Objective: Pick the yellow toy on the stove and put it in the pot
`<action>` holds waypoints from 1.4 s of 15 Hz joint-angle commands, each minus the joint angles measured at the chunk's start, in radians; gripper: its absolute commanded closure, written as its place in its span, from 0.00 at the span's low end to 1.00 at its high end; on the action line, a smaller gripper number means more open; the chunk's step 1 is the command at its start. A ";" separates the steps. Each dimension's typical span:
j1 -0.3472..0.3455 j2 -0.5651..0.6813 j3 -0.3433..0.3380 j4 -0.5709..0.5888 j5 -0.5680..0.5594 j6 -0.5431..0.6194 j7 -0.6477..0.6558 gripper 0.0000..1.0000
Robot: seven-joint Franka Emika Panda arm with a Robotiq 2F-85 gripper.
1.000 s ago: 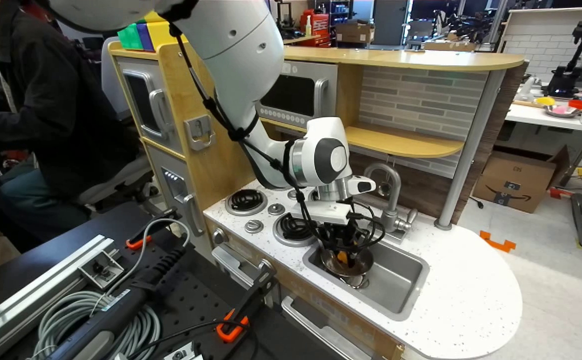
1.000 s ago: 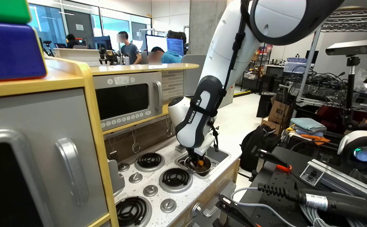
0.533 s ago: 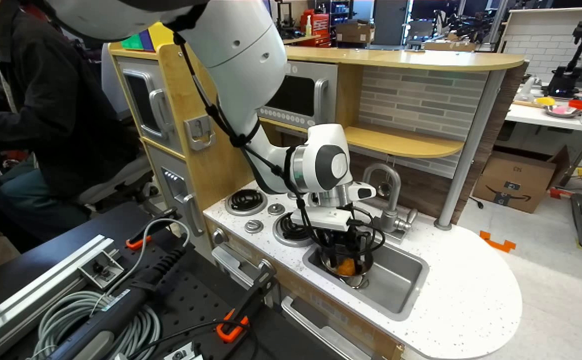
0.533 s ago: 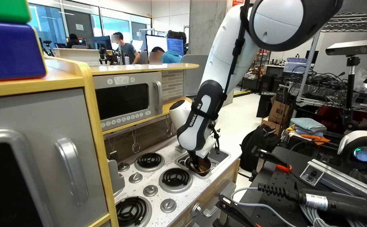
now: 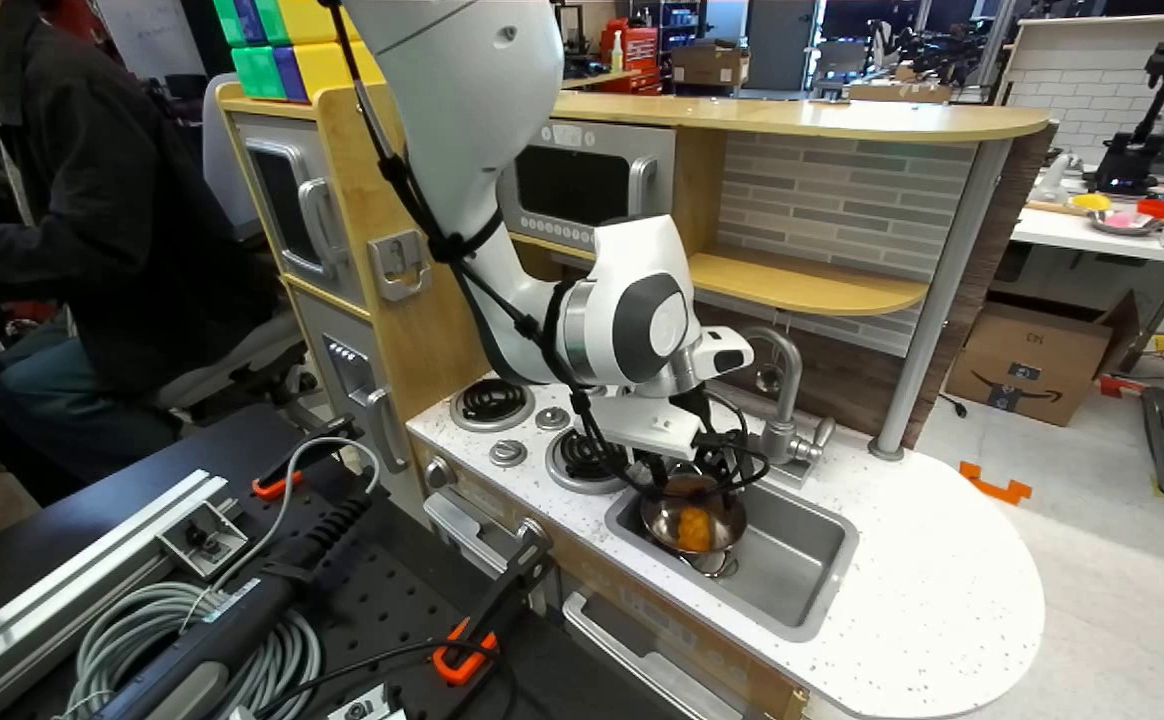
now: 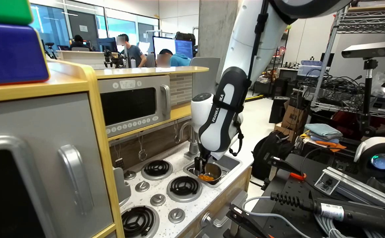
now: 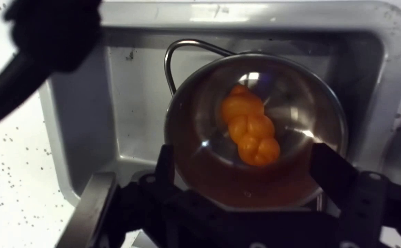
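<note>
The claw is spread wide and holds nothing, and the yellow toy lies below it in the pot, so I'd raise the claw slowly, straight up, and not bump the pot.

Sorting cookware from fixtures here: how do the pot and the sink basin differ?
The pot is round; the sink basin is rectangular with rounded corners. The pot is smaller, sitting inside the sink basin. The pot's inside is glossy, while the sink basin looks duller. Both look metallic, with open tops.
</note>
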 commanded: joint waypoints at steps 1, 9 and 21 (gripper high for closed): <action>-0.030 -0.170 0.014 -0.242 0.017 0.198 -0.058 0.00; -0.210 -0.427 0.167 -0.497 0.018 0.327 -0.226 0.00; -0.325 -0.488 0.298 -0.514 0.048 0.213 -0.310 0.00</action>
